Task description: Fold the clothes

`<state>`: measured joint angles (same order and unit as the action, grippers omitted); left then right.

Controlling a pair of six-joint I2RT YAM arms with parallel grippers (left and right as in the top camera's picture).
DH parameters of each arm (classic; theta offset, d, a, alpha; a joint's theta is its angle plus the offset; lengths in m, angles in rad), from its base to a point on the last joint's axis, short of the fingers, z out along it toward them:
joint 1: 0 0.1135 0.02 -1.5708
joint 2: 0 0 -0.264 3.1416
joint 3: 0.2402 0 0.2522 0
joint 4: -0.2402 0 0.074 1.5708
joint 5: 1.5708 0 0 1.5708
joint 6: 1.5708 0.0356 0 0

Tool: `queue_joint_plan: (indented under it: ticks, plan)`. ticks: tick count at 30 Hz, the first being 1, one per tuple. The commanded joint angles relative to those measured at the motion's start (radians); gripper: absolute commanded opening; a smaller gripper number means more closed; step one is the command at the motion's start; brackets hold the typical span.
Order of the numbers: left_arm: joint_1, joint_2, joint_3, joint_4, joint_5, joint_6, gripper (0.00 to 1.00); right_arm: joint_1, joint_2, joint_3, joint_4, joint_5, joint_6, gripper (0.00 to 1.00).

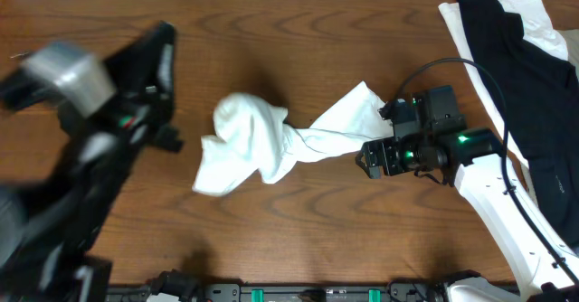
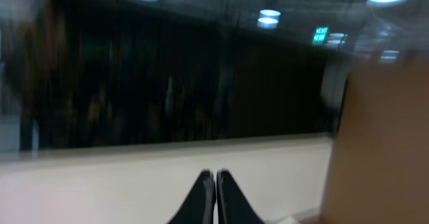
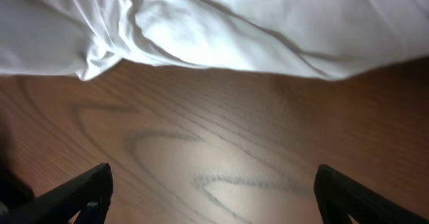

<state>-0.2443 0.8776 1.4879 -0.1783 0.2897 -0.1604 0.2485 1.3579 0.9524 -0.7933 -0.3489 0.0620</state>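
While it lay bunched and twisted rather than flat, the white T-shirt (image 1: pixel 258 144) occupied the middle of the wooden table (image 1: pixel 298 239), its thicker mound toward the left and a narrower, rope-like stretch running right to a flared corner of cloth. Just beside that right end stood the right gripper (image 1: pixel 369 157), low over the wood and pointed left at the fabric, green lights glowing on the housing behind it. Seen from the right wrist, its two dark fingers (image 3: pixel 74 197) were spread wide at the bottom corners of the view, with bare wood grain between them and the T-shirt (image 3: pixel 228 29) lying creased across the top, ahead of the tips rather than between them (the jaws held nothing). Farther out, the left arm (image 1: pixel 90 157) loomed large and blurred at the table's left side, raised toward the overhead camera and well apart from the shirt. The left gripper (image 2: pixel 215 187), in its own wrist view, had its black fingers pressed together with nothing between them, aimed at a blurred room with a dark wall and ceiling lights (image 2: pixel 268 16). At the table's far right corner, well apart from the shirt, a black garment (image 1: pixel 507 67) lay draped over a white garment (image 1: pixel 547 26), both loosely heaped against the edge.
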Motion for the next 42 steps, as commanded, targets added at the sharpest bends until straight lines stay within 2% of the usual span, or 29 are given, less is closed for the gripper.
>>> queue_joint_plan:
  ticks: [1,3,6,10,14,17,18,21,24,27,31,37,42]
  plan:
    - [-0.001,0.012,0.05,0.102,0.017,-0.023,0.06,0.034,0.008,0.001,0.03,-0.06,-0.024,0.94]
    - [-0.001,0.021,0.05,0.163,0.017,-0.029,0.06,0.053,0.008,0.001,0.048,-0.072,-0.034,0.94]
    - [-0.001,0.027,0.05,0.081,0.017,-0.032,0.06,0.067,0.008,0.001,0.056,-0.031,-0.033,0.93]
    - [-0.001,0.08,0.05,-0.223,0.016,-0.03,0.06,0.067,0.008,0.001,0.034,-0.013,-0.034,0.95]
    - [-0.003,0.209,0.05,-0.536,0.017,-0.031,0.07,0.066,0.008,0.001,0.035,-0.013,-0.034,0.95]
    - [-0.004,0.327,0.05,-0.746,0.018,-0.032,0.54,0.066,0.008,0.001,0.034,-0.003,-0.034,0.96]
    - [-0.004,0.371,0.049,-0.824,0.024,-0.032,0.6,0.066,0.008,0.001,0.03,0.007,-0.034,0.96]
    - [-0.004,0.505,0.036,-1.027,0.039,-0.04,0.65,0.066,0.008,0.001,0.023,0.023,-0.034,0.96]
    - [-0.004,0.618,0.011,-1.141,0.038,-0.041,0.71,0.066,0.008,0.001,0.023,0.024,-0.034,0.96]
    - [-0.003,0.717,-0.021,-1.173,0.008,-0.102,0.76,0.065,0.008,0.001,0.019,0.024,-0.034,0.97]
    - [-0.003,0.796,-0.066,-1.11,0.008,-0.108,0.78,0.064,0.008,0.001,0.007,0.035,-0.034,0.97]
    - [-0.002,0.834,-0.117,-1.055,-0.109,-0.195,0.82,0.064,0.008,0.001,-0.001,0.039,-0.034,0.98]
    - [0.01,0.834,-0.17,-0.953,-0.125,-0.197,0.82,0.06,0.008,0.001,-0.003,0.048,-0.034,0.98]
